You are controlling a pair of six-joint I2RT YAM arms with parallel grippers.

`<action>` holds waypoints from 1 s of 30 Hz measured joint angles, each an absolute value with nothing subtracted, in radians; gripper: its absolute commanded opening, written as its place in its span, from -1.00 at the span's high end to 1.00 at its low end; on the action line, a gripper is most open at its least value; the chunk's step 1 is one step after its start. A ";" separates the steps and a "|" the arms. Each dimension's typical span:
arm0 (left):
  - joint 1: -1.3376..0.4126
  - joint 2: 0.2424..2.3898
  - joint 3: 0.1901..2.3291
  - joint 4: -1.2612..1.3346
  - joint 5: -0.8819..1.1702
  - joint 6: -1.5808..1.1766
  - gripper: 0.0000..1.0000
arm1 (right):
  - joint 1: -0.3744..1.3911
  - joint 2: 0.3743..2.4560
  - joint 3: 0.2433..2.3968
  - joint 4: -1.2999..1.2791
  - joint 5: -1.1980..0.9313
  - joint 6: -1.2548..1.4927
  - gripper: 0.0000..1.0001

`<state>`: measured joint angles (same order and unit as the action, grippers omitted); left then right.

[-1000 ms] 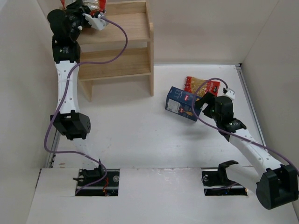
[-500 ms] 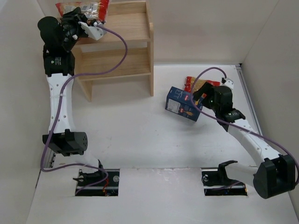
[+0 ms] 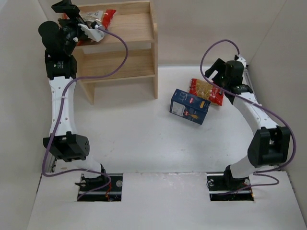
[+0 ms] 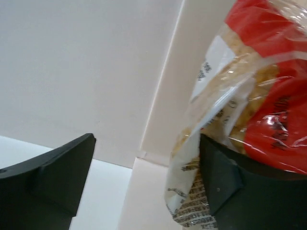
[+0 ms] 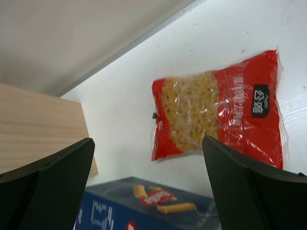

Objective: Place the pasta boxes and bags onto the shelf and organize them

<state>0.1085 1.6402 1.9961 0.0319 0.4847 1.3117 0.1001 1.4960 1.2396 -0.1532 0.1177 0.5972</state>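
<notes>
The wooden shelf stands at the far left. One bag lies on its top tier, and my left gripper stands open around the bag's left end. In the left wrist view the bag leans against the right finger, with a wide gap to the other. The dark blue pasta box and a second bag lie on the table to the right of the shelf. My right gripper hovers open above and behind them. The right wrist view shows that bag and the box below open jaws.
White walls close in the table on the left, far and right sides. The left arm reaches up along the left wall beside the shelf. Purple cables loop off both arms. The shelf's lower tier is bare wood. The shelf's side plank shows at the left of the right wrist view.
My left gripper has opened and let go of the bag on the shelf's top tier. My right arm has swung away from the box toward the far right, above the second bag.
</notes>
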 measured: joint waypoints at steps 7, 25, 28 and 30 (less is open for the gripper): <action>0.123 1.571 1.929 0.064 0.472 1.288 -1.00 | 0.061 1.752 1.399 -0.226 0.154 0.601 -1.00; 0.190 1.353 1.681 0.125 0.439 1.229 -1.00 | 0.116 2.175 1.798 -0.576 0.340 0.442 0.18; 0.192 1.348 1.666 0.142 0.437 1.229 -1.00 | 0.118 2.172 1.817 -0.585 0.356 0.421 1.00; 0.196 1.348 1.666 0.144 0.438 1.226 -1.00 | 0.118 2.169 1.821 -0.589 0.360 0.418 1.00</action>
<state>0.1959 1.3483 1.6661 0.1444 0.4377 1.2259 0.1181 2.1693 1.8206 -0.5888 0.3595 0.4175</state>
